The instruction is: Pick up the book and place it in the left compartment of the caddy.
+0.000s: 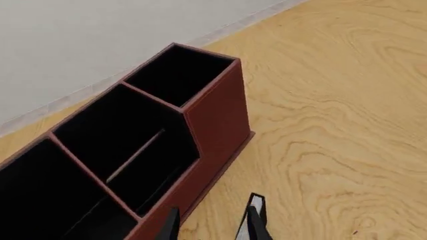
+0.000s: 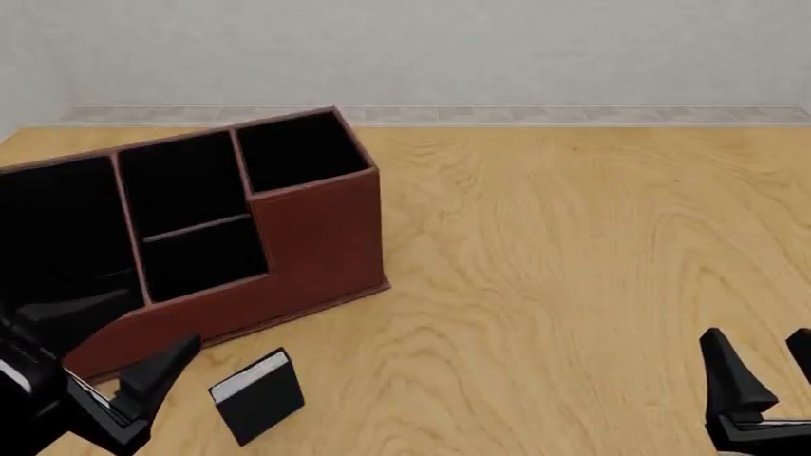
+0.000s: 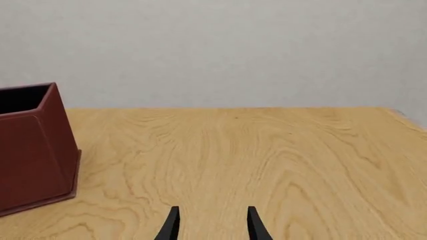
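While the caddy [image 2: 216, 237] sits on the wooden table [image 2: 571, 266] close to the pale back wall [image 2: 443, 47], the book [image 2: 257, 395] stands on the tabletop just in front of the caddy's stepped front, black cover facing forward, white page edges showing along its top. It's outside the box, clear of every compartment. The left compartment [image 2: 57, 237], the wide undivided section at the caddy's end, shows only its black lining. Next along is the middle section [image 2: 190, 218], split by a shelf, and beyond that the small square end section [image 2: 298, 150].

Now the left gripper [image 2: 127, 399] is raised in front of the caddy, still above and short of the book, fingers spread apart and holding nothing. From the left wrist view, the book's edge [image 1: 256, 205] peeks up just behind one fingertip, not between the fingers, with the caddy wall [image 1: 217, 130] next to it.

Over on the far side from the caddy, the right gripper [image 2: 766, 380] hangs above bare tabletop, well apart from book and caddy alike, fingers parted and empty.
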Controlling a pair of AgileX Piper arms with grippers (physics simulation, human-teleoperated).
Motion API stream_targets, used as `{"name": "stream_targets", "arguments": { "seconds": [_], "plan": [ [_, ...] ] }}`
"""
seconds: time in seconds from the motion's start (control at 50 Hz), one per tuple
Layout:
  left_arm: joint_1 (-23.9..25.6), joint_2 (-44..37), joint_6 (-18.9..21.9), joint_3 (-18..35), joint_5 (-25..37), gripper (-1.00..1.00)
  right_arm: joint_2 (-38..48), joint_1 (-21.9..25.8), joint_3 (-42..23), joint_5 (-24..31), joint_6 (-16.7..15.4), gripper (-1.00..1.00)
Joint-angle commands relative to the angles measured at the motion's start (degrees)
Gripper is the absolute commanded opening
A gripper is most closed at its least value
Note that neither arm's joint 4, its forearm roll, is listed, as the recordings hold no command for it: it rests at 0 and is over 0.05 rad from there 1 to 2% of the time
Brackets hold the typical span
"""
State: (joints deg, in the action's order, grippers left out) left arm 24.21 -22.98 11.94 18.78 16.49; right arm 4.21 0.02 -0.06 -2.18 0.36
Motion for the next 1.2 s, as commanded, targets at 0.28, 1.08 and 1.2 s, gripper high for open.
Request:
{"name": "stream_targets", "arguments": {
  "seconds": [0.28, 1.08, 1.2],
  "plan": [
    [6.5, -6.1, 2.6, -0.5, -1.2, 1.00, 0.5, -0.5, 0.0, -0.4, 0.5, 1.00],
    [6.6, -18.0, 1.3, -5.4, -11.7, 1.00, 0.5, -1.4, 0.0, -0.5, 0.3, 1.00],
    [6.4, -20.0, 1.2, -6.3, -13.9, 1.00, 0.1, -1.5, 0.0, 0.0, 0.2, 1.00]
  ]
}}
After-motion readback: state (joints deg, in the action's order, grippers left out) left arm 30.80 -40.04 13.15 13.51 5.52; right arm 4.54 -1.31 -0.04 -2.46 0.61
